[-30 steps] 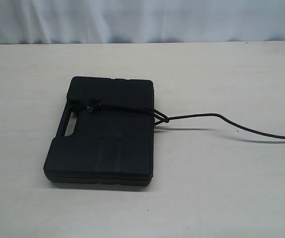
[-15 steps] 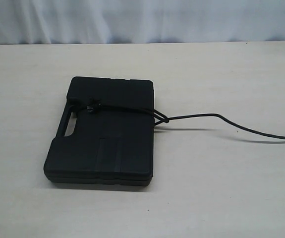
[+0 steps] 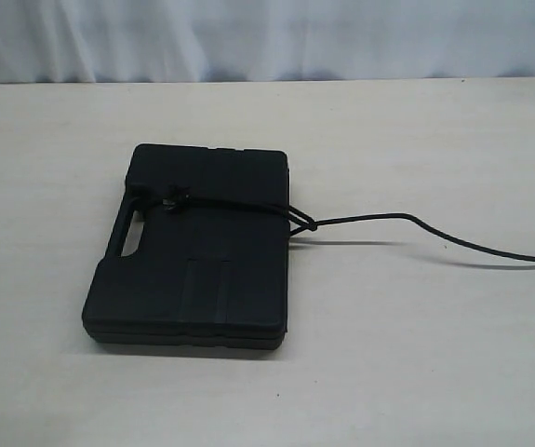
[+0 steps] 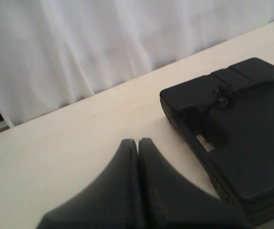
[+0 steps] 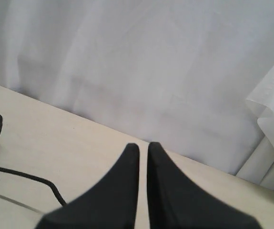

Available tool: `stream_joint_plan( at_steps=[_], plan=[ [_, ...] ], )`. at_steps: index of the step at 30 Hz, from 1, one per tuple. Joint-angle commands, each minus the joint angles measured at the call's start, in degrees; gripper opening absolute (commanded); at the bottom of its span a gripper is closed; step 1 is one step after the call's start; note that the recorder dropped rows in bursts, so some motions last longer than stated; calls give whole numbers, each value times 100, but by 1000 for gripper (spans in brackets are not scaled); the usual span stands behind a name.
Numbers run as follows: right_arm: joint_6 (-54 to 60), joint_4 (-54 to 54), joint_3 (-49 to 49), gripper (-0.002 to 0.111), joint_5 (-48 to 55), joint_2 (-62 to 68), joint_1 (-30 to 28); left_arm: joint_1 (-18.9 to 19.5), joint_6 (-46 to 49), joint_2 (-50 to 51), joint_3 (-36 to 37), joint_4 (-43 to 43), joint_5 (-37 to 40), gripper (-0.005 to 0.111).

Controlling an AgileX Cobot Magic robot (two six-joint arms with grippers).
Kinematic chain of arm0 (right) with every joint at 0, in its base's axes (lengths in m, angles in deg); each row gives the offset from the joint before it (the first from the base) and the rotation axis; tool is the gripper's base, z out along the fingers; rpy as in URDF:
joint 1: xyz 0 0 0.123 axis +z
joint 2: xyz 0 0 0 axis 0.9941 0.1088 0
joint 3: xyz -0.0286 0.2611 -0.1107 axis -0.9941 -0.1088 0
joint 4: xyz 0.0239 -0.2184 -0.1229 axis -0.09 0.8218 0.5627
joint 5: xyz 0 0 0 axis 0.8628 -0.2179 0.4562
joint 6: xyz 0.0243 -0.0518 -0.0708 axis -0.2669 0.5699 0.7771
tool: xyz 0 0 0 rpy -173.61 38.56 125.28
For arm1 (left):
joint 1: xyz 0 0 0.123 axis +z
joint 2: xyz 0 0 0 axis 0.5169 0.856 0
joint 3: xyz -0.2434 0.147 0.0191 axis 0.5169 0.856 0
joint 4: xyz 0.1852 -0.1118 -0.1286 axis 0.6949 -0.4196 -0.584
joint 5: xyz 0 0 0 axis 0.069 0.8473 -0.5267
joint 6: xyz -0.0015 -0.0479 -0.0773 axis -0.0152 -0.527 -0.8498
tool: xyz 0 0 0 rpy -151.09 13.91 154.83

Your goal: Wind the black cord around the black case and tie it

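Flat matte black plastic case (image 3: 193,247) on pale table (image 3: 416,354), L of centre. Thin matte black cord (image 3: 304,223) across lid, knotted at rt edge, tail trailing rt. L gripper (image 4: 137,143) & R gripper (image 5: 143,148) pressed together, empty. Tying seemingly done; next: verify knot tightness.

A pale wooden table (image 3: 416,354) stands before a white curtain (image 3: 267,37), evenly lit

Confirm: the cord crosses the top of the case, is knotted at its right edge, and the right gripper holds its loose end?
No. The right gripper is shut on nothing; the right wrist view shows the cord lying on the table, apart from it. The rest holds.
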Motion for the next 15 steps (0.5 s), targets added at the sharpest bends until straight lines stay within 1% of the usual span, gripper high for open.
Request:
stream_joint_plan(
  at_steps=[1,5,8,9,12,15],
  plan=[
    [4,-13,-7,6,552,-38,-404,212,-36,-20,21,-45,199,0],
    [4,-13,-7,6,1164,-38,-814,626,-36,-20,21,-45,199,0],
    [4,-396,-7,6,1769,-38,-998,890,-36,-20,21,-68,199,0],
    [4,-560,-7,6,1807,-38,-1027,953,-36,-20,21,-68,199,0],
    [4,-688,-7,6,1807,-38,-1029,1030,-36,-20,21,-68,212,0],
    [4,-685,-7,6,1850,-38,-1029,1030,-36,-20,21,-68,212,0]
  ],
)
